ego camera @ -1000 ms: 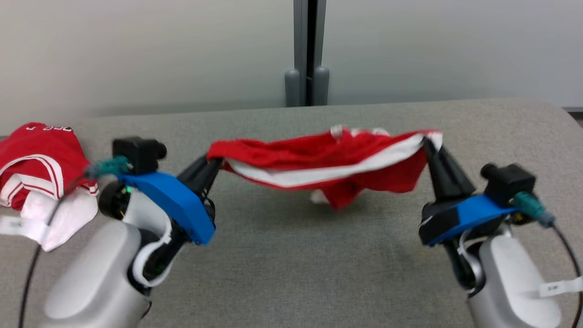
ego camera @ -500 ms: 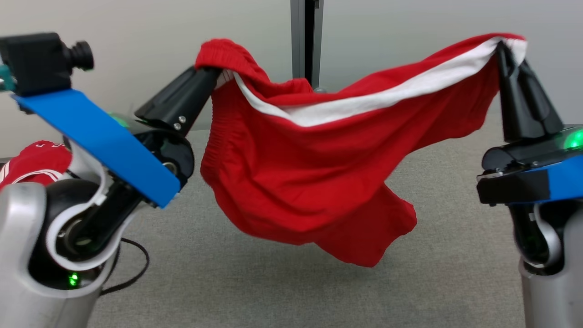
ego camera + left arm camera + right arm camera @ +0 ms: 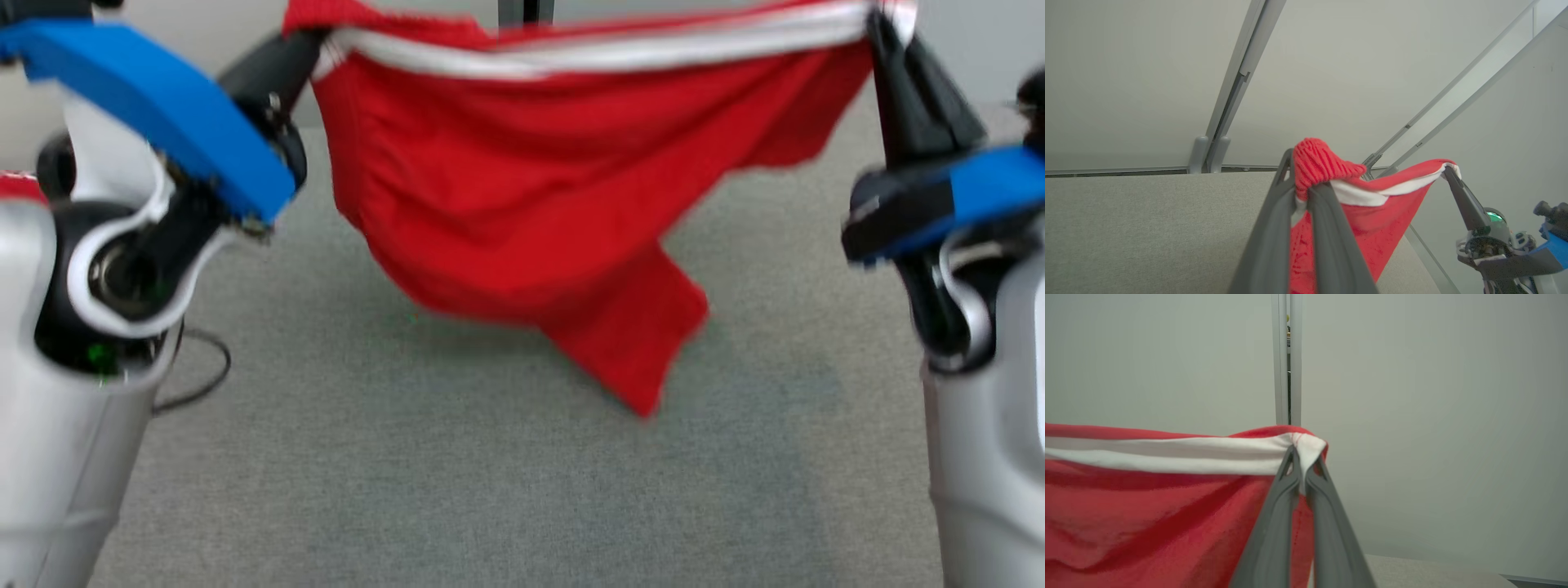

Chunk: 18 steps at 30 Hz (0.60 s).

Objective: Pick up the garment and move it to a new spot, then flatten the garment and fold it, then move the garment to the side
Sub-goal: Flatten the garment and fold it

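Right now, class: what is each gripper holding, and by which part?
Both hold the red garment: the left gripper pinches one end of its white-striped top edge, the right gripper the other end.

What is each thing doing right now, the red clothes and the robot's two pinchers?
garment: lifted, stretched by its white-striped edge between both grippers, the rest hanging loose, not folded.
left gripper: shut on the garment's ribbed corner.
right gripper: shut on the garment's other corner.
table: grey top, under the hanging garment.
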Motion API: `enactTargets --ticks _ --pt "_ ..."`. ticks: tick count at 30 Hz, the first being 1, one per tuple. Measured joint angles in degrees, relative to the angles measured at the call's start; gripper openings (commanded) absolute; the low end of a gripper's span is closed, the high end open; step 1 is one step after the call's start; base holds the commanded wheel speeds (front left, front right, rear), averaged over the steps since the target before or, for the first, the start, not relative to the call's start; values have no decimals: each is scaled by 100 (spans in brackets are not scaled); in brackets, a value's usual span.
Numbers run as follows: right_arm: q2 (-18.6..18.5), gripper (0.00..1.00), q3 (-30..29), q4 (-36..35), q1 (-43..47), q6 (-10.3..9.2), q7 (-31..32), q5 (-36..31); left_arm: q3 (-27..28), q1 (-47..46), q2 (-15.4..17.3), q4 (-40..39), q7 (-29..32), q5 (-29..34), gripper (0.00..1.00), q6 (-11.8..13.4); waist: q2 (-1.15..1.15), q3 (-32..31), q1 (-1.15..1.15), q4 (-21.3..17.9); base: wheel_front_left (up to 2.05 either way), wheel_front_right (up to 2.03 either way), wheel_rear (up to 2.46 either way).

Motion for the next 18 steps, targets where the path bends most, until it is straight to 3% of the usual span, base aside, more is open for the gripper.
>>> enactTargets --ticks 4,9,13,18 --pt "-3 0 -29 937 -1352 1 -353 -265 -7 -1007 -366 967 -472 378 0 -100 0 487 1 -3 0 0 0" --pt "113 0 -227 1803 -2539 1 -813 -657 108 -2013 -843 1805 -1332 637 0 -531 0 1012 1 78 0 0 0" --pt "194 0 -280 2547 -2672 0 -1071 -853 -22 -2016 -958 2346 -1611 692 0 -928 0 1371 1 172 0 0 0" --pt "243 0 -199 3694 -2249 1 -1317 -961 -279 -1200 -1072 3061 -1694 620 0 -1215 0 1717 1 311 0 0 0"
